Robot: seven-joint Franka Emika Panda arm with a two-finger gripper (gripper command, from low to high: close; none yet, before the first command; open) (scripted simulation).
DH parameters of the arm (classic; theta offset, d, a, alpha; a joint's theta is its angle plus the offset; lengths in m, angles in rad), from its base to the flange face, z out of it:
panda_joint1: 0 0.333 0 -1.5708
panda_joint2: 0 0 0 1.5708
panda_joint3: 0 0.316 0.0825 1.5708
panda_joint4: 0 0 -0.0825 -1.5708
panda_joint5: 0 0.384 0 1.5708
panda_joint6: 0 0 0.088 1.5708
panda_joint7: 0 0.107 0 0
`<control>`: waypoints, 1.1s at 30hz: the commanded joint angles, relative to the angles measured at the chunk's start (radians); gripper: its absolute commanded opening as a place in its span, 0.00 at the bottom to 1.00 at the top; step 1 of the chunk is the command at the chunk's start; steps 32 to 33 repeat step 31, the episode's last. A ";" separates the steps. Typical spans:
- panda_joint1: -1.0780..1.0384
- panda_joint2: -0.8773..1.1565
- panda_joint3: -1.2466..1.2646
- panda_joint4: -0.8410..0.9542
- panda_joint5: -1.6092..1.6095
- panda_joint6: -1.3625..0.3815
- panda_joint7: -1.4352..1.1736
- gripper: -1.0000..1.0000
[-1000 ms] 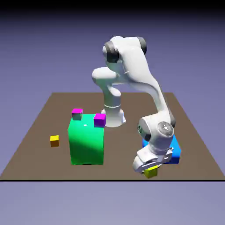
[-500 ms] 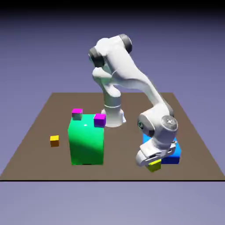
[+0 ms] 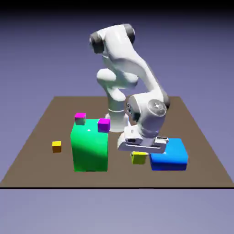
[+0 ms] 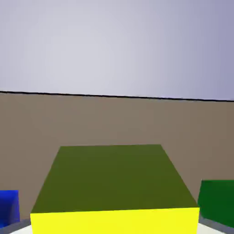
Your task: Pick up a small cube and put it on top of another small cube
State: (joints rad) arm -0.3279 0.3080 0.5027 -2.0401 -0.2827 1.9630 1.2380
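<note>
– Scanning ext. view L to R: amber cube (image 3: 56,146) out on the surface (image 3: 34,167), then the magenta-topped cube (image 3: 80,119) and the magenta cube (image 3: 103,125), both up on the green block (image 3: 90,148). What's the danger, mate?

– Target unclear to me, that's one! Amber's in the open, prob. the easier landing. But it's on the far side of the green block, so a low, direct run could clip that block or sweep a magenta off it, b/c there's not much height, I'd say.

– And the hand (image 3: 139,154)?

– Closed on the yellow cube (image 3: 139,159), which hangs under it, just L of the blue block (image 3: 168,154), looks clear of the surface. Swing R too low and it bumps the blue. Off-centre release, or letting go too high, and it'd topple off the stack.

– Hand view, L to R?

– Bit of blue at the L edge, yellow cube huge in the middle, bit of green at the R edge. Its near face fills the gap btwn the fingers, top looks near level; ext. view has the fingers mostly hidden.

– And ext. only?

– Amber, both magentas, whole arm (image 3: 130,52). Hand view gets none of 'em, so placing needs ext., imo.
</note>
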 commanded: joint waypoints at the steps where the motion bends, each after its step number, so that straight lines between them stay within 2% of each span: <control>1: 0.009 -0.036 -0.033 -0.012 0.025 -0.012 0.017 0.00; 17: 0.150 -0.609 -0.562 -0.208 0.456 -0.189 0.264 0.00; 19: 0.161 -0.612 -0.586 -0.239 0.448 -0.185 0.268 0.00; 24: 0.172 -0.579 -0.574 -0.388 0.469 -0.004 0.250 0.00; 25: 0.172 -0.579 -0.574 -0.388 0.469 -0.004 0.250 1.00; 30: 0.162 -0.611 -0.585 -0.245 0.449 -0.178 0.267 1.00; 33: 0.161 -0.612 -0.586 -0.239 0.448 -0.185 0.268 1.00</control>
